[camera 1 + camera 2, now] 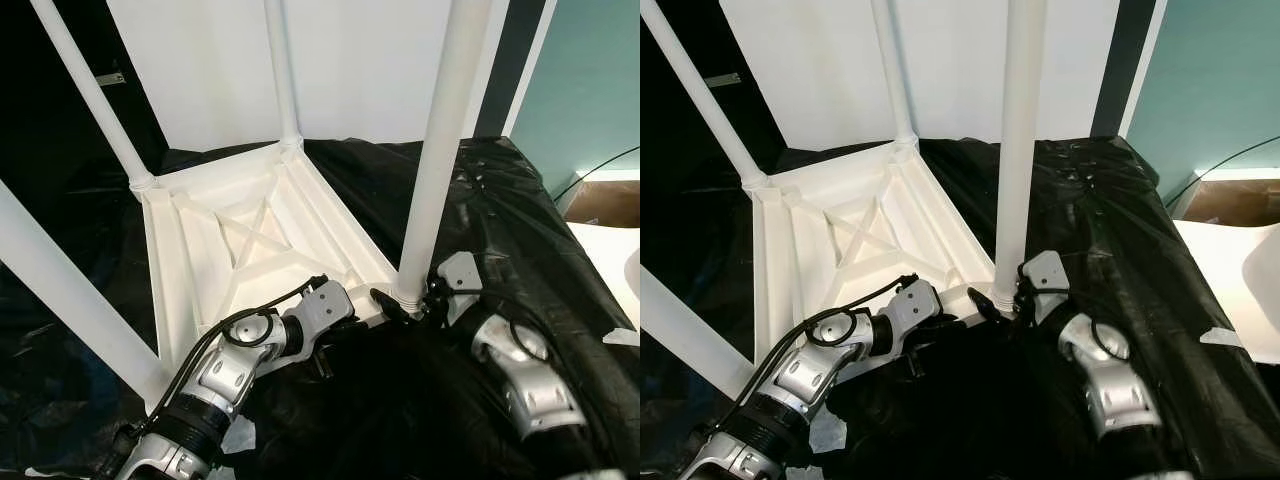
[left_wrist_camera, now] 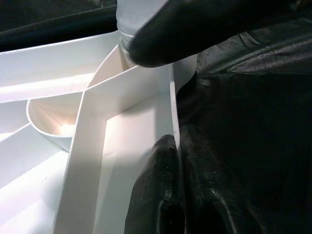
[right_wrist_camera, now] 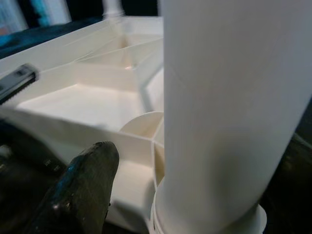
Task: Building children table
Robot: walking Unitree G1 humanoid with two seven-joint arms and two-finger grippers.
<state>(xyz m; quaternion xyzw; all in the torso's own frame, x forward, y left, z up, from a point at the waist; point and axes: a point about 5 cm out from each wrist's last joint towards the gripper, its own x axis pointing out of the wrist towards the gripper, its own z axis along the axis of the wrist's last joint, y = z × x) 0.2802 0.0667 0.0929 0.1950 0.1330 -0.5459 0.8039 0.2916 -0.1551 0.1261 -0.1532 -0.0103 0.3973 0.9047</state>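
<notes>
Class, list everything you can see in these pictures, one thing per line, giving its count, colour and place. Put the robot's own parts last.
Table top: one, white, upside down on the black sheet, ribbed underside facing up.
Table legs: four, white, standing up from the corners of the table top.
Plastic sheet: one, black, crinkled, spread under the table top.
Wall panel: one, white, behind the table top.
Teal wall: one, at the robot's far right.
Cardboard box: one, brown, right edge, below the teal wall.
Left gripper: one, black fingers, on the near rim of the table top.
Right gripper: one, black fingers, at the base of the nearest right leg.
</notes>
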